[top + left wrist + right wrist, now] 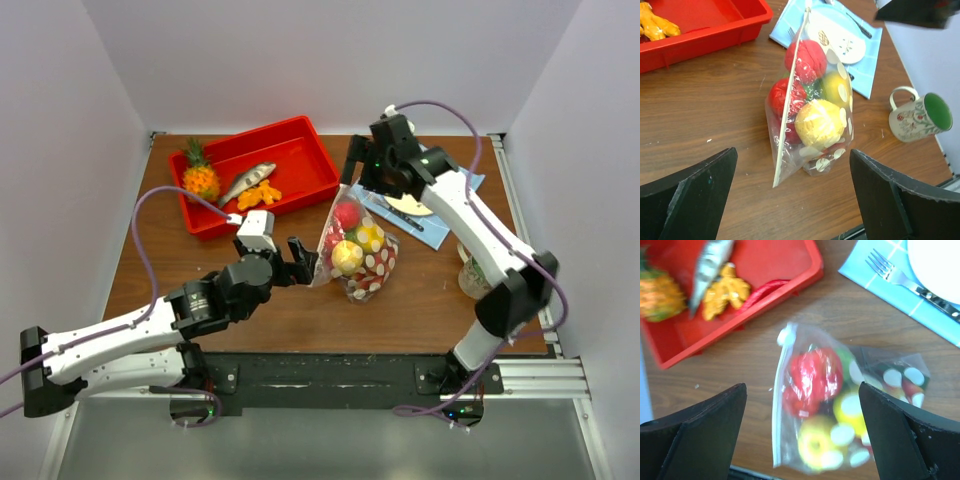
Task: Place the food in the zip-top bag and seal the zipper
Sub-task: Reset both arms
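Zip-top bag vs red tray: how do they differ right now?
The zip-top bag is clear with white dots; the red tray is opaque. The bag holds a red fruit, a yellow fruit and others, packed together; the tray holds a pineapple, a fish and orange pieces, spread out. The bag lies mid-table; the tray sits far left. Both hold toy food.

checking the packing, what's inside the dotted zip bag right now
Inside the zip-top bag: at least two red fruits, two yellow fruits, and a sliver of a green fruit between them. Anything lower down is hidden behind these and the white dots.
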`<state>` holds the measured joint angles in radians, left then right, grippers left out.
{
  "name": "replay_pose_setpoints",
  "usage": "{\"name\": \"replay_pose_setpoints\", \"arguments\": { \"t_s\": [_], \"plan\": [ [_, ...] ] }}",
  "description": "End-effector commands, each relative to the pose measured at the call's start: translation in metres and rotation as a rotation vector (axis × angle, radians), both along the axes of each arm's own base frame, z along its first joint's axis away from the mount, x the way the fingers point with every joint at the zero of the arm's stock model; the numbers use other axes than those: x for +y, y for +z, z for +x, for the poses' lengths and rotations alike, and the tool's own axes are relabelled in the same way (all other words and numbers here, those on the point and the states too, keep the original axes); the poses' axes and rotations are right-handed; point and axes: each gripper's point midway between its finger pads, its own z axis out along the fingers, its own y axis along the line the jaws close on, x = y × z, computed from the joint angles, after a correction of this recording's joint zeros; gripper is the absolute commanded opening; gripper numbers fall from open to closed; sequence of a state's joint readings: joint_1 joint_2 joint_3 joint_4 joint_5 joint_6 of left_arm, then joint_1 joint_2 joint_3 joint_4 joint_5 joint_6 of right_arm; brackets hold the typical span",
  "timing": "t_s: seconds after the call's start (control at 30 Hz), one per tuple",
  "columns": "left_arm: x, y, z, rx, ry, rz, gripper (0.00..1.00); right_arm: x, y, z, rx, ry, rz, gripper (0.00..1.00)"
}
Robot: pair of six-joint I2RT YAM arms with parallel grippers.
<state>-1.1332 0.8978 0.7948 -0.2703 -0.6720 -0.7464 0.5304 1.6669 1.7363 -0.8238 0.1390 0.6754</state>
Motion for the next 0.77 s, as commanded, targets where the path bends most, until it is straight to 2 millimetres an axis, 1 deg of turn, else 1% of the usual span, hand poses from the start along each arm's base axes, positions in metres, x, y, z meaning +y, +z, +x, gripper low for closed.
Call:
{"name": "replay_pose_setpoints", "arguments": {
  "t_s": [0.0, 0.03, 0.07, 0.13, 0.17, 0.2, 0.23, 0.27, 0.3, 0.33, 0.37, 0.4, 0.43, 0.5, 0.63, 0.73],
  "plan": [
    [-0.017, 0.007, -0.005, 0.018, -0.111, 0.053, 1.00, -0.028, 0.052, -0.033, -0.181, 0.010, 0.027, 0.99],
    [-0.019, 0.005, -0.006, 0.024, -0.119, 0.061, 1.00, -0.039, 0.050, -0.051, -0.189, 0.012, 0.034, 0.99],
    [-0.020, 0.004, -0.007, 0.030, -0.124, 0.064, 1.00, -0.042, 0.051, -0.056, -0.218, 0.012, 0.051, 0.99],
    [-0.022, -0.007, -0.008, 0.059, -0.133, 0.093, 1.00, -0.051, 0.045, -0.072, -0.231, 0.017, 0.052, 0.99],
    [-0.022, -0.010, -0.008, 0.069, -0.127, 0.097, 1.00, -0.062, 0.035, -0.087, -0.233, 0.010, 0.043, 0.99],
    [-0.020, -0.019, -0.009, 0.089, -0.123, 0.124, 1.00, -0.068, 0.033, -0.094, -0.243, 0.008, 0.034, 0.99],
    [-0.020, -0.023, -0.009, 0.096, -0.124, 0.133, 1.00, -0.076, 0.016, -0.101, -0.220, -0.002, 0.006, 0.99],
    [-0.020, -0.026, -0.009, 0.103, -0.123, 0.141, 1.00, -0.084, 0.019, -0.111, -0.238, -0.012, 0.010, 0.99],
    [-0.019, -0.029, -0.009, 0.105, -0.121, 0.146, 1.00, -0.088, 0.017, -0.116, -0.241, -0.014, 0.008, 0.99],
    [-0.018, -0.030, -0.009, 0.107, -0.113, 0.142, 1.00, -0.091, 0.007, -0.121, -0.230, -0.011, -0.002, 0.99],
    [-0.014, -0.033, -0.010, 0.102, -0.111, 0.140, 1.00, -0.096, 0.011, -0.127, -0.253, -0.017, 0.004, 0.99],
    [-0.014, -0.031, -0.009, 0.086, -0.107, 0.121, 1.00, -0.099, 0.009, -0.130, -0.254, -0.019, -0.001, 0.99],
    [-0.011, -0.036, -0.009, 0.085, -0.101, 0.124, 1.00, -0.102, 0.007, -0.132, -0.254, -0.021, -0.010, 0.99],
    [-0.007, -0.029, -0.009, 0.061, -0.088, 0.088, 1.00, -0.106, 0.009, -0.136, -0.264, -0.026, -0.014, 0.99],
    [-0.004, -0.022, -0.007, 0.037, -0.076, 0.075, 1.00, -0.106, 0.011, -0.136, -0.263, -0.022, -0.018, 0.99],
    [0.000, -0.021, -0.002, 0.022, -0.044, 0.086, 1.00, -0.106, 0.009, -0.135, -0.258, -0.020, -0.026, 0.99]
  ]
}}
